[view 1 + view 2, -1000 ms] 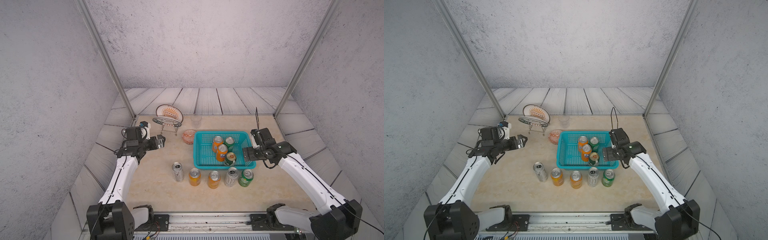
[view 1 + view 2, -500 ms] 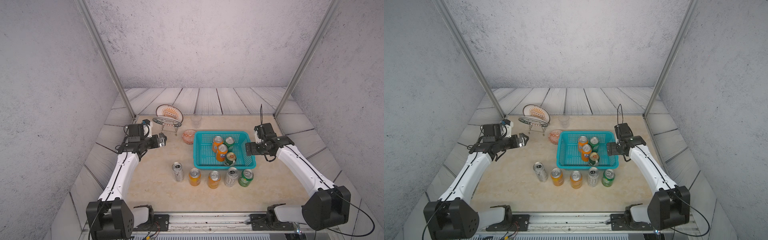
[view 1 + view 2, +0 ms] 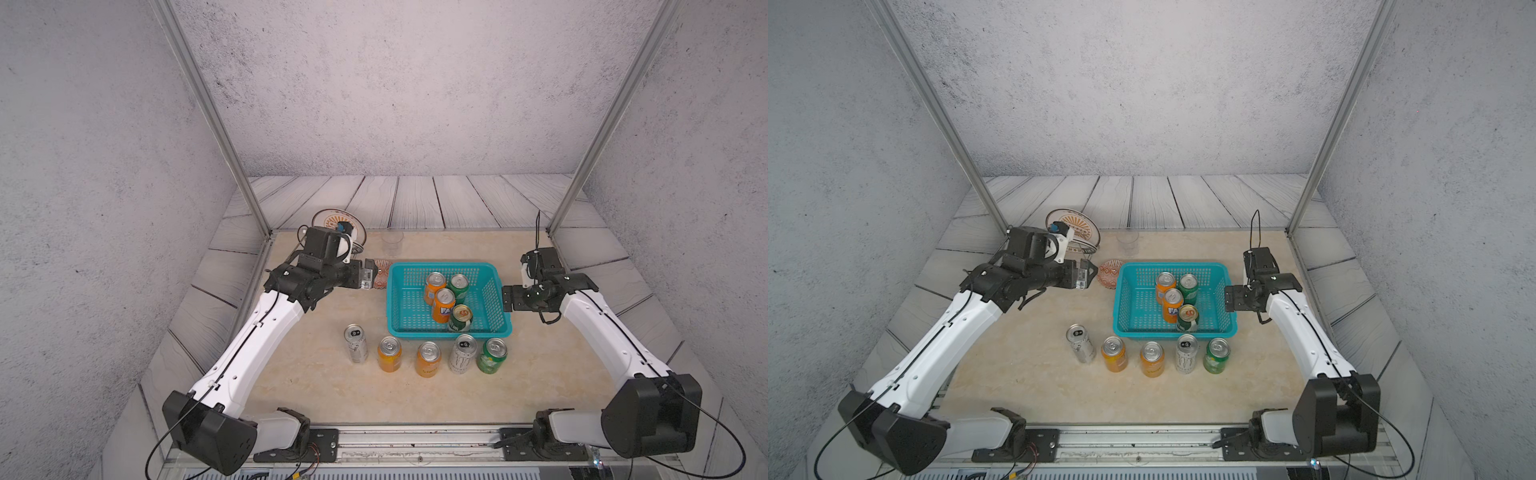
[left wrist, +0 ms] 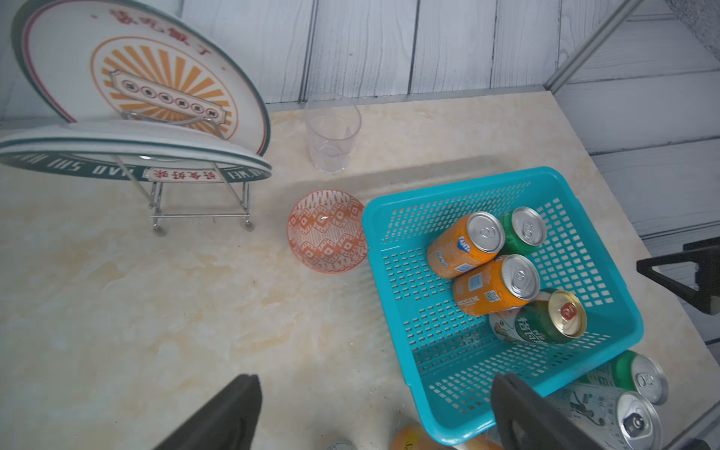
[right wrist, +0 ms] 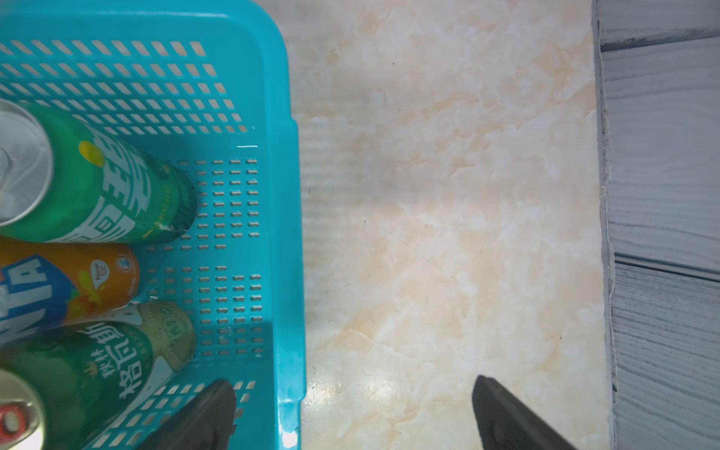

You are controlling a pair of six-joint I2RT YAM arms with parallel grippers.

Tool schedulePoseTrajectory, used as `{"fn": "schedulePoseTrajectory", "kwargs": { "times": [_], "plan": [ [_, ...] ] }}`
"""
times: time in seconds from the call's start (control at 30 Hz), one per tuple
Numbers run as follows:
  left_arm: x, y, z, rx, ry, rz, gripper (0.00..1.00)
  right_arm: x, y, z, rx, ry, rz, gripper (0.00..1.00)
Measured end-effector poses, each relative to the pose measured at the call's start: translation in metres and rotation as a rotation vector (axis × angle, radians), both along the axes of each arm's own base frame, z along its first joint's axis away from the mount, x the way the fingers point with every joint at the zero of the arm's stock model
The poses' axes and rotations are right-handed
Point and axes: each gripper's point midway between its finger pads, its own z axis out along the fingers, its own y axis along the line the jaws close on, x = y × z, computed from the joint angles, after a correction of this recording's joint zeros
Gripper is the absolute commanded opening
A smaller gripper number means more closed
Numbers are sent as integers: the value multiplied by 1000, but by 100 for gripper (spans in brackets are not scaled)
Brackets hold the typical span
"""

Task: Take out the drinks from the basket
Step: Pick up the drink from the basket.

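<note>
The turquoise basket (image 3: 440,266) (image 4: 448,187) stands mid-table. Two orange drinks (image 3: 434,286) (image 3: 444,305) and two green ones (image 3: 459,286) (image 3: 460,318) are inside it. In front of it stand several more drinks in a row, from a silver one (image 3: 356,343) to a green one (image 3: 491,355). My left gripper (image 3: 370,276) (image 4: 374,413) hovers open and empty beside the basket's left end. My right gripper (image 3: 508,299) (image 5: 350,409) is open above the basket's right wall (image 5: 292,195), with one finger over the inside and one outside.
An orange-patterned bowl (image 3: 382,278) (image 4: 327,232) sits against the basket's left end, right under my left gripper. A clear cup (image 3: 392,243) stands behind it. Plates on a wire rack (image 4: 144,78) are at the back left. Metal posts mark the back corners.
My left gripper has swung right, from the left side of the table to the bowl and the basket's left end. My right gripper has shifted slightly back and right. No can has moved.
</note>
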Motion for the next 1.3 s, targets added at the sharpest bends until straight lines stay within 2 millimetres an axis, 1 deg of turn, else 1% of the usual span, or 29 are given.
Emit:
{"fn": "schedulePoseTrajectory", "kwargs": {
  "times": [0.13, 0.27, 0.47, 0.7, 0.83, 0.97, 1.13, 1.3],
  "plan": [
    [-6, -34, -3, 34, 18, -68, 99, 1, -5, 0, 9, -1, -15, 99],
    [-13, -67, -12, 69, 46, -133, 99, 1, -9, 0, 19, 0, -25, 100],
    [-17, -119, -22, 131, 62, -223, 99, 1, -13, 0, 21, 0, -37, 100],
    [-30, -191, -42, 219, 74, -349, 99, 0, -18, -1, 25, 2, -52, 99],
    [-37, -221, -57, 258, 81, -395, 99, -1, -22, -2, 27, 5, -66, 99],
    [-45, -241, -79, 287, 109, -423, 99, -1, -28, -3, 31, 5, -90, 99],
    [-49, -254, -102, 309, 155, -426, 99, -1, -34, -3, 38, 5, -118, 99],
    [-52, -261, -121, 331, 196, -417, 99, -1, -37, -3, 41, 7, -130, 99]
  ]
}}
